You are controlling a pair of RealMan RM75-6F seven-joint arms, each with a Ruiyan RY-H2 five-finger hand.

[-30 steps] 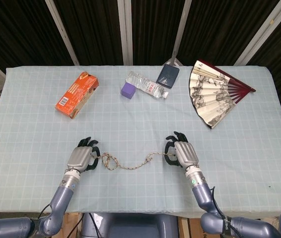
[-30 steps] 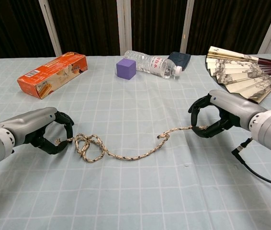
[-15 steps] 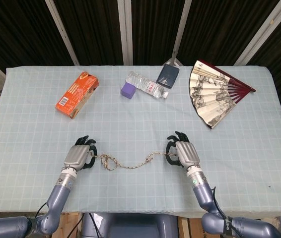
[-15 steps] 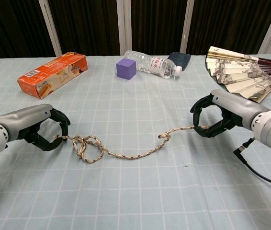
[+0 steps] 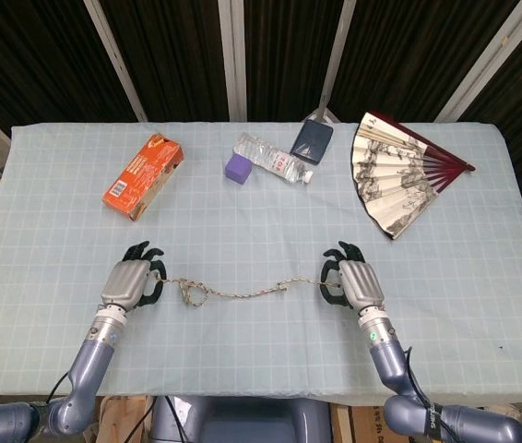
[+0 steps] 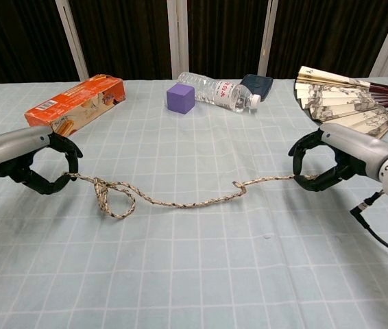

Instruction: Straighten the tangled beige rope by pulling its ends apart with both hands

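Note:
The beige rope (image 5: 238, 292) (image 6: 180, 201) lies across the near part of the table, nearly stretched out, with a loose loop (image 6: 114, 199) near its left end and a small kink (image 6: 238, 186) right of the middle. My left hand (image 5: 128, 282) (image 6: 33, 159) pinches the rope's left end, fingers curled around it. At the other end, my right hand (image 5: 353, 283) (image 6: 332, 157) pinches the rope between thumb and fingers. Both hands sit low over the pale checked tablecloth (image 5: 261, 221).
Along the far side lie an orange box (image 5: 143, 175) (image 6: 76, 105), a purple cube (image 5: 238, 167) (image 6: 180, 98), a plastic water bottle (image 5: 274, 159) (image 6: 218, 90), a dark blue pouch (image 5: 312, 139) and an open paper fan (image 5: 401, 173) (image 6: 350, 103). A black cable (image 6: 379, 233) trails from my right wrist.
Both hands moved outward, left hand to the left and right hand to the right, drawing the rope longer and flatter. The loop by the left end slid left.

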